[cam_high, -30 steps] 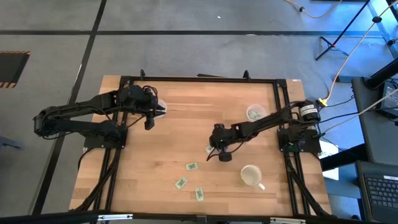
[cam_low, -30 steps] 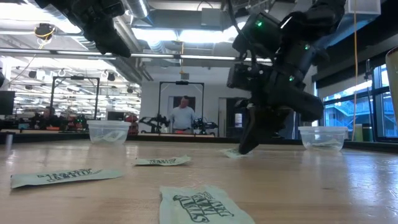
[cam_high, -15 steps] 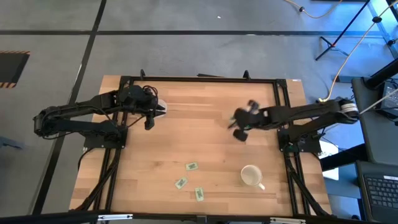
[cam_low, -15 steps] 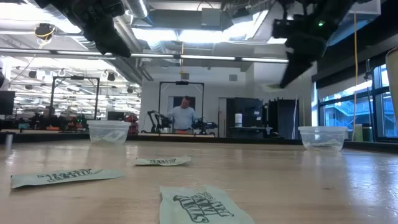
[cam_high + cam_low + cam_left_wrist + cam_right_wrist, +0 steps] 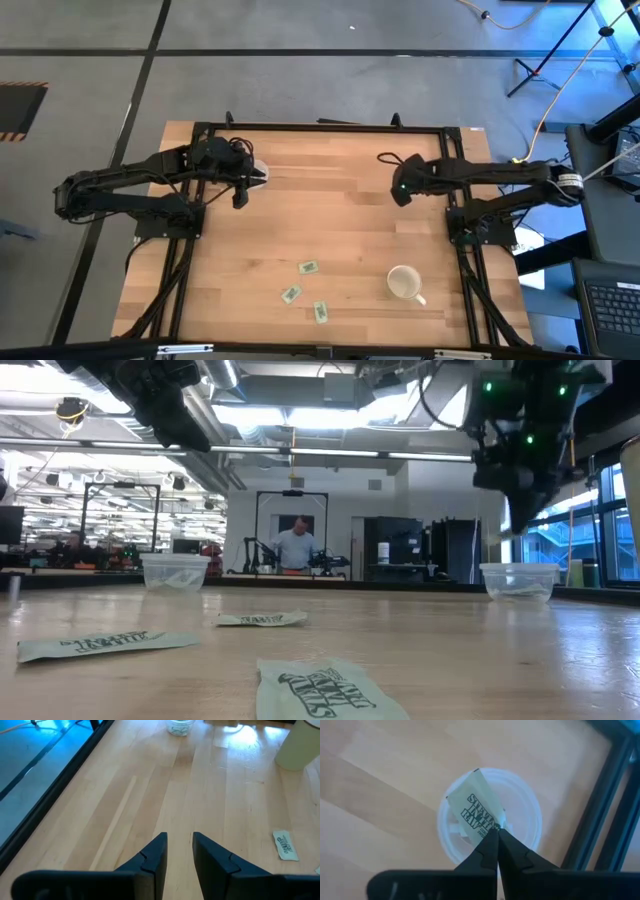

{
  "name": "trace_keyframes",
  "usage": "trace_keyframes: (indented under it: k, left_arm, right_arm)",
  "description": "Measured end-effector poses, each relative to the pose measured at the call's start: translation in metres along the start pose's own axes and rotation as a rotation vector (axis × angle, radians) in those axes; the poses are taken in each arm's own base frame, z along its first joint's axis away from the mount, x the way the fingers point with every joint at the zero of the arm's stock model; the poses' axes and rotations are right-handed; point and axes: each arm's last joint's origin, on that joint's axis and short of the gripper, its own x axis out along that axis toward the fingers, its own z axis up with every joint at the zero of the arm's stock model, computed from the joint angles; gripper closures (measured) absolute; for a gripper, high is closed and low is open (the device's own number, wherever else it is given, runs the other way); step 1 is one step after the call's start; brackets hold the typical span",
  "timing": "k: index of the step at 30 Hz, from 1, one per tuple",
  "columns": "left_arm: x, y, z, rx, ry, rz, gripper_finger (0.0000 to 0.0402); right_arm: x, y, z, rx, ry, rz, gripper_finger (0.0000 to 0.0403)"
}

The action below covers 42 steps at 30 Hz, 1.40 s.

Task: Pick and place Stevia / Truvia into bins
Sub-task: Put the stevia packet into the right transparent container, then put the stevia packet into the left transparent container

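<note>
The right arm stretches in from 3 o'clock, its hand (image 5: 402,189) raised with fingers pinched tight together. The left arm bends in from 9 o'clock, its hand (image 5: 243,186) raised, fingers slightly parted.

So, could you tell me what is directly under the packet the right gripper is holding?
The right gripper, shut on a Stevia packet, holds it above a clear cup on the table. The packet covers much of the cup's inside, so its contents cannot be made out.

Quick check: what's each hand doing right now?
Left hand: open, empty.
Right hand: shut on a Stevia packet, above a clear cup.
</note>
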Motion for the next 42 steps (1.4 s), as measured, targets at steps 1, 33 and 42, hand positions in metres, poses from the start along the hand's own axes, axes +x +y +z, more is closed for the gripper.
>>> trace_keyframes:
  k: [1,33,42]
  left_arm:
    - [0.0,0.0,0.0,0.0,0.0,0.0,0.0315]
    - [0.0,-0.001,0.001,0.039,-0.015,-0.018,0.0315]
    - [0.017,-0.019,0.018,0.109,-0.137,-0.21,0.0315]
  right_arm:
    - [0.004,-0.002,-0.001,0.006,0.015,-0.004,0.0397]
    - [0.047,-0.008,-0.016,-0.014,0.017,0.003,0.0302]
    - [0.027,-0.003,0.008,0.013,-0.126,0.004,0.0229]
